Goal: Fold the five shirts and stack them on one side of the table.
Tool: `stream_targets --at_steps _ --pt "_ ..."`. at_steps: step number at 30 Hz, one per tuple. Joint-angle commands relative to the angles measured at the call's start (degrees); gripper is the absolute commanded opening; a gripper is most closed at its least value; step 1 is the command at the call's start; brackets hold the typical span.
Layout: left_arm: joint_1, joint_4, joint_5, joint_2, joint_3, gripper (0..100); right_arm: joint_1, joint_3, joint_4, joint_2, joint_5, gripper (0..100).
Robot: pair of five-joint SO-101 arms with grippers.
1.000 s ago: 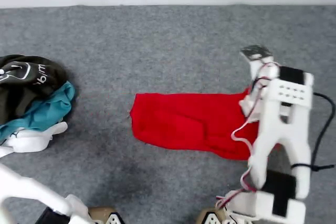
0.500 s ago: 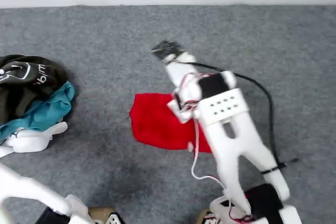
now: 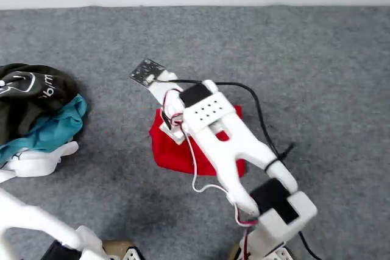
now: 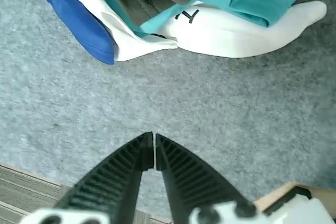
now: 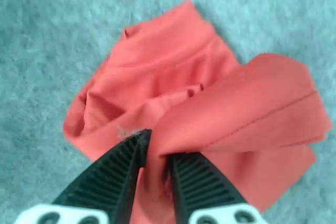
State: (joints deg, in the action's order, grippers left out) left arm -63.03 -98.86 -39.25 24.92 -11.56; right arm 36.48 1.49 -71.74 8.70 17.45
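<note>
Loosely bunched red shirt (image 5: pixel 157 82) in ribbed right pincer (image 5: pixel 156 148).

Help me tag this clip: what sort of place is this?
Probably a robot test bench, not a home: a grey carpet-covered table, the right gripper holding a red shirt, unfolded shirts heaped aside.

Colour reference: shirts and table surface.
The red shirt (image 3: pixel 177 150) is plain red, on a mottled grey table (image 3: pixel 304 59). Well apart from the red shirt: black shirt (image 3: pixel 33 89) with white print, plain teal shirt (image 3: pixel 58 126), white shirt (image 3: pixel 36 161), blue shirt (image 4: pixel 73 19).
</note>
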Motion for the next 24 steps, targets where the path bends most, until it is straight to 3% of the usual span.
stream_targets --at_steps 1,10,15,20,24 --pt "0.44 0.09 0.18 2.11 0.13 2 1.01 -9.14 0.31 3.74 -0.53 1.3" --pt "0.53 0.09 0.18 2.11 0.13 2 5.05 -29.10 -18.15 13.23 -0.53 22.5" --pt "0.53 0.09 0.18 2.11 0.13 2 4.70 -36.22 -26.77 13.49 -0.09 20.4" --pt "0.53 -0.09 0.18 2.11 0.22 2 1.01 -37.54 -30.55 13.76 0.00 0.5" --pt "0.53 -0.18 0.18 2.11 0.22 2 -3.91 -37.36 -30.81 13.85 0.00 1.0"
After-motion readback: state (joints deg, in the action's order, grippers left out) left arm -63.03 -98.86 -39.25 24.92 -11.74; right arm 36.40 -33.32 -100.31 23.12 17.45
